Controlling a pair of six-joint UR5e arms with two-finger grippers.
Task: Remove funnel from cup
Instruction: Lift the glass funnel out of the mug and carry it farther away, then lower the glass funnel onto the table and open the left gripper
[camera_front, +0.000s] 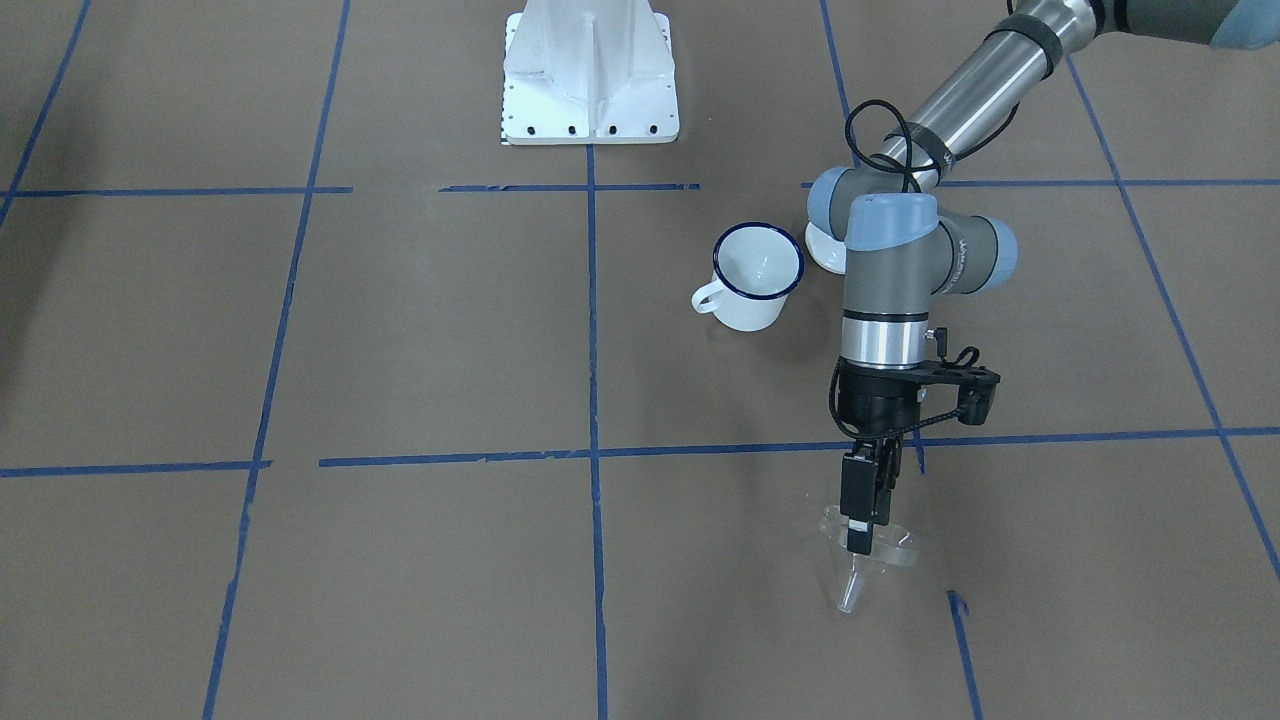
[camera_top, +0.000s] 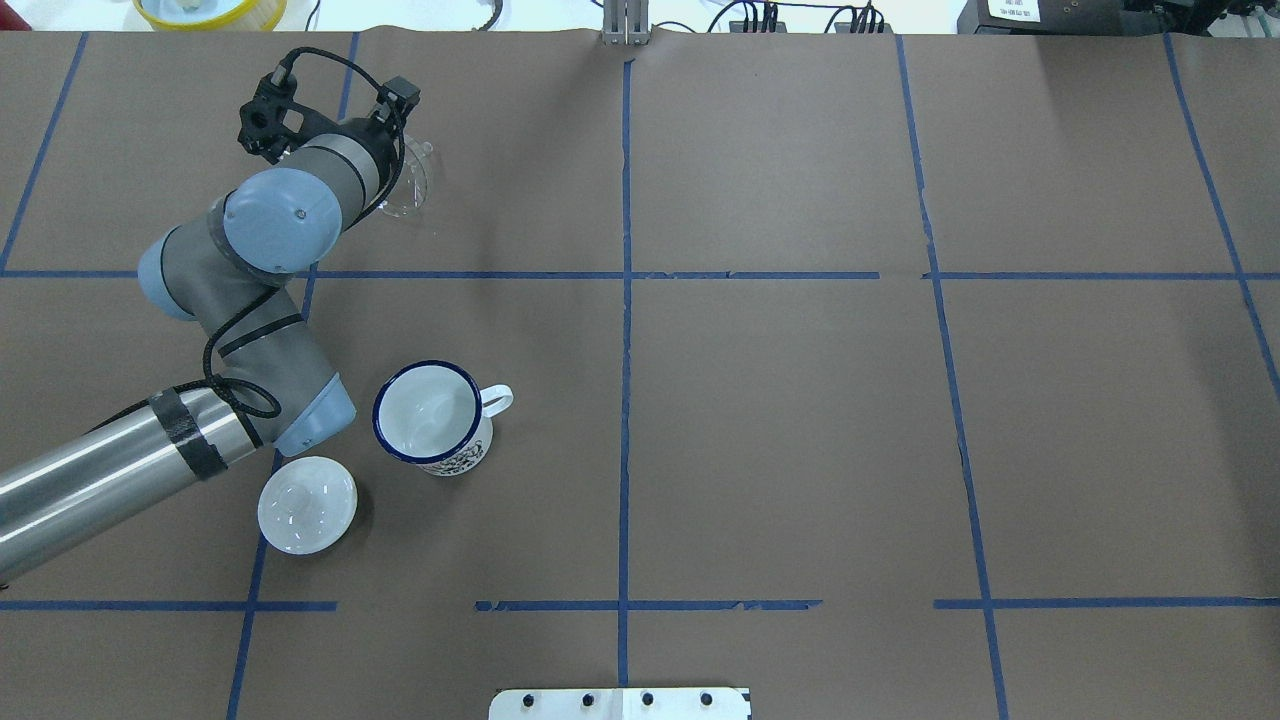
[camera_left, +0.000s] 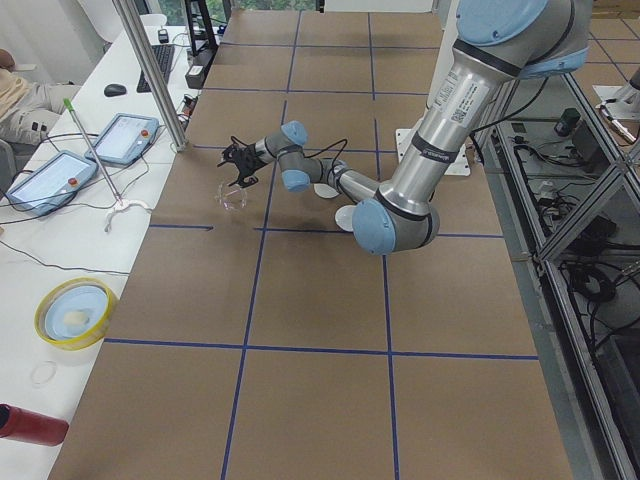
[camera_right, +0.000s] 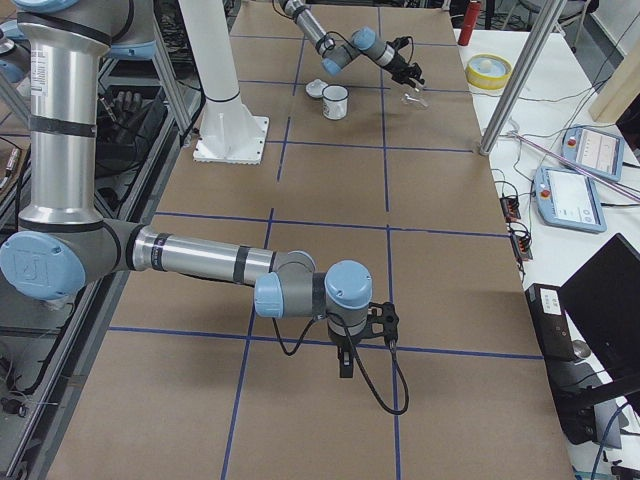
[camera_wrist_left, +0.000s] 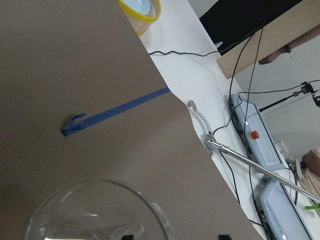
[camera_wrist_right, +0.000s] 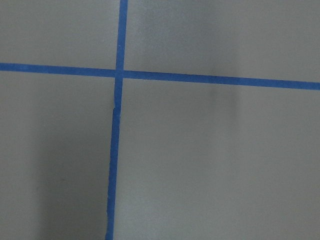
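Left gripper (camera_front: 868, 535), lower right of centre in the front-facing view, points down at the table (camera_front: 400, 330). In the left wrist view its fingertips (camera_wrist_left: 223, 236) show as two dark tips at the bottom edge, spread apart. One tip lies within the outline of the funnel's rim and the other lies outside it, so the gripper is parted rather than pinching. The funnel (camera_front: 885, 552) sits directly beneath the gripper, tilted, with its spout pointing toward the lower left of the frame; whether it rests on the table cannot be told. It is out of the cup (camera_front: 755, 275) and well apart from it. The cup stands upright above centre, handle to the frame's left, its dark blue rim visible. Just beside it, partly hidden by the left arm's wrist joints, lies a white domed lid (camera_top: 307, 505). The right gripper (camera_right: 345, 362) hangs over the table at lower centre of the exterior right view; whether it is parted or closed cannot be told. Blue tape lines (camera_wrist_right: 120, 72) cross beneath it.
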